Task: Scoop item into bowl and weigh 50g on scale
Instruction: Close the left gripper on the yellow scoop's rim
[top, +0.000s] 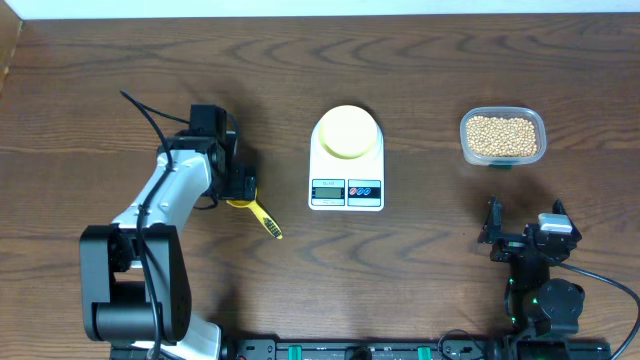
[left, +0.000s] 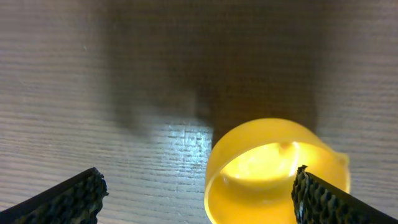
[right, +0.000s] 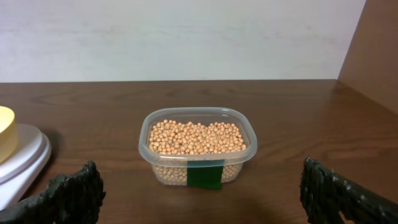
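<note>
The pale yellow-green bowl sits on the white scale at mid-table. The tan beans fill a clear tub at the right. A yellow scoop lies left of the scale. My left gripper hangs open just over the scoop's cup. In the left wrist view the cup lies between the fingers, close to the right fingertip, and the left gripper holds nothing. My right gripper stands open, short of the beans. The bowl and scale show at the right wrist view's left edge.
A green label marks the front wall of the tub. The right arm's base sits at the table's front right, the left arm's base at the front left. A wall runs along the far edge.
</note>
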